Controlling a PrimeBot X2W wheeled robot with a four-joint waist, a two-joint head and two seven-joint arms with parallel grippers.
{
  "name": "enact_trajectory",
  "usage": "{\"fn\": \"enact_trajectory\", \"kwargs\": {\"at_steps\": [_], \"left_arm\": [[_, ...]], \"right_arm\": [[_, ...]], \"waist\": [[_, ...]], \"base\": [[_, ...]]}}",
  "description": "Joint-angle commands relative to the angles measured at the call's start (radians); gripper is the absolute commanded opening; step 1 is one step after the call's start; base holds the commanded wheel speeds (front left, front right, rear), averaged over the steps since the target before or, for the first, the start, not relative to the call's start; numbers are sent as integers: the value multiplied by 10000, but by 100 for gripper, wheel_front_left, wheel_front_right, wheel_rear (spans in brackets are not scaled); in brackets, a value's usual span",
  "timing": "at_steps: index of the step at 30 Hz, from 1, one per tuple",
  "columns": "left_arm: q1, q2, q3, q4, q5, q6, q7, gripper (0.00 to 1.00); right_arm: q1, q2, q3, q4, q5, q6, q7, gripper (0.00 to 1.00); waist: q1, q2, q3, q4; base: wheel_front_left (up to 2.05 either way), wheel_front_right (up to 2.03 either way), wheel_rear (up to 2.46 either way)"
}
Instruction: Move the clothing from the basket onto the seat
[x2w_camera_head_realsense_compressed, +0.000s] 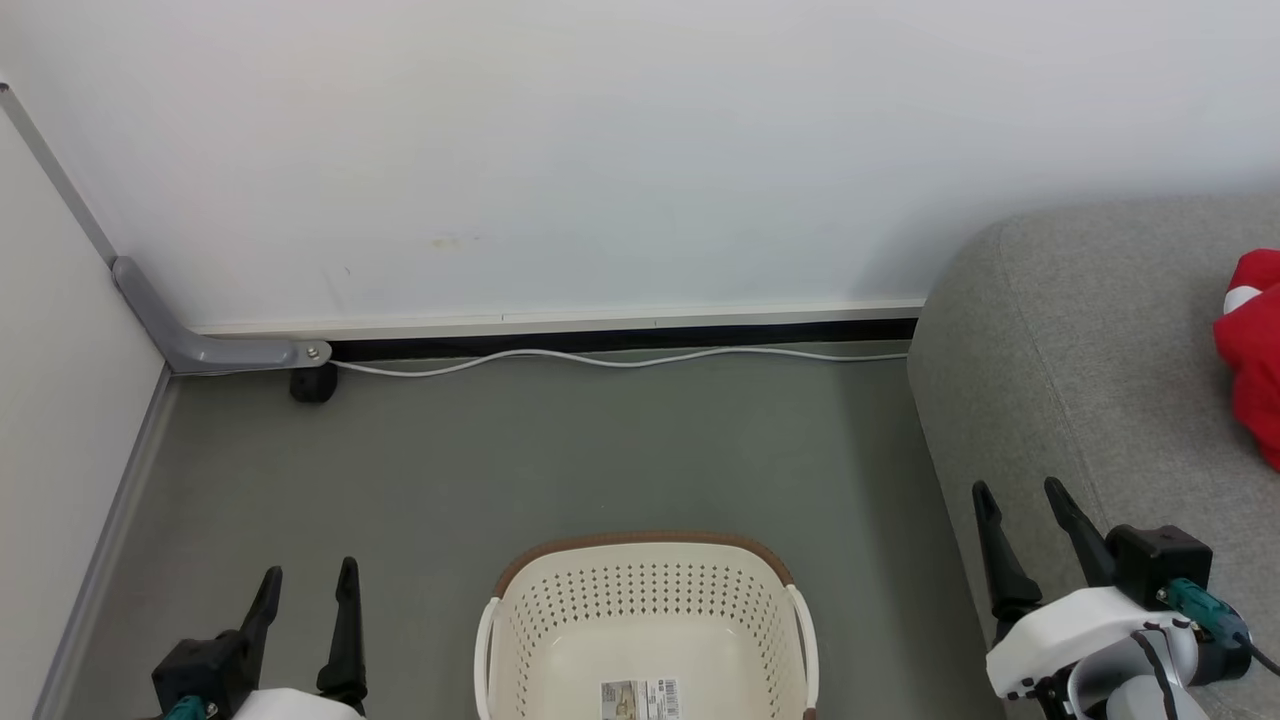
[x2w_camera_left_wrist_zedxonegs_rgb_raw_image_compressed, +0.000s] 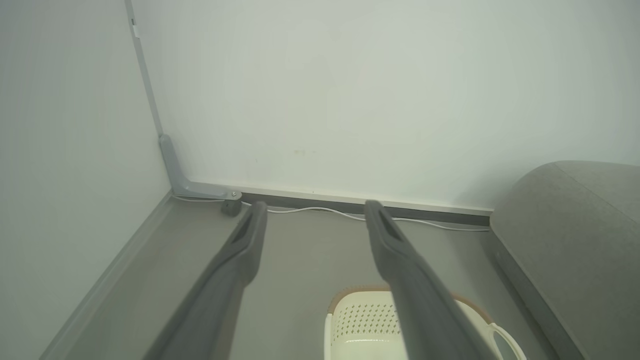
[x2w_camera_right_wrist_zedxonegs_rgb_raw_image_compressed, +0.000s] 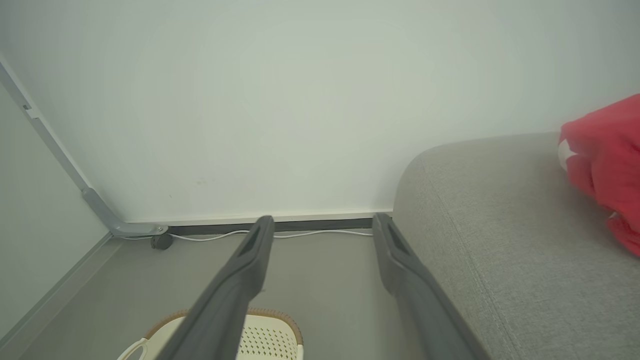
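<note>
Head view: taken from high up, angled forward and down onto floor (x2w_camera_head_realsense_compressed: 600, 450), wall (x2w_camera_head_realsense_compressed: 600, 150) and basket (x2w_camera_head_realsense_compressed: 640, 590). Left wrist view: set lower, aimed along the left gripper (x2w_camera_left_wrist_zedxonegs_rgb_raw_image_compressed: 315, 205) toward the wall corner. Right wrist view: aimed likewise along the right gripper (x2w_camera_right_wrist_zedxonegs_rgb_raw_image_compressed: 323, 217), close beside the seat (x2w_camera_right_wrist_zedxonegs_rgb_raw_image_compressed: 475, 225). Shared by all three: basket, cable (x2w_camera_head_realsense_compressed: 600, 360), wall.

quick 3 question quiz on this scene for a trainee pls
1. True or false: the visible part of the basket has the clothing in it.
2. Where does the clothing lie? A in the basket; B on the seat; C held by the right gripper.
3. Fill in: the left gripper and the right gripper both have their jaws ____.
Key: 1 false; 2 B; 3 open.
</note>
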Motion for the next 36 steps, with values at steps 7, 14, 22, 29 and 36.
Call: {"fn": "enact_trajectory", "kwargs": {"at_steps": [7, 14, 22, 29, 36], "left_arm": [[-36, -81, 42, 318, -286, -48, 133, 0], [-70, -71, 57, 205, -1093, -70, 347, 0], [-105, -62, 36, 70, -1896, -91, 513, 0], [-155, -53, 46, -41, -2688, -112, 706, 0], [-214, -43, 65, -142, -3483, -134, 910, 0]], "right_arm": [[126, 77, -71, 201, 269, 0, 121, 0], [192, 99, -188, 19, 1028, 1, 323, 0], [236, 121, -295, -155, 1787, 2, 508, 0], [278, 143, -412, -321, 2543, 3, 703, 0], [318, 165, -533, -485, 3302, 3, 903, 0]], "waist": [[2, -1, 7, -9], [8, -1, 1, -8], [1, -1, 24, -7], [1, -1, 33, -6], [1, -1, 41, -5]], "base": [[0, 0, 0], [0, 0, 0], [0, 0, 0], [0, 0, 0], [0, 0, 0]]}}
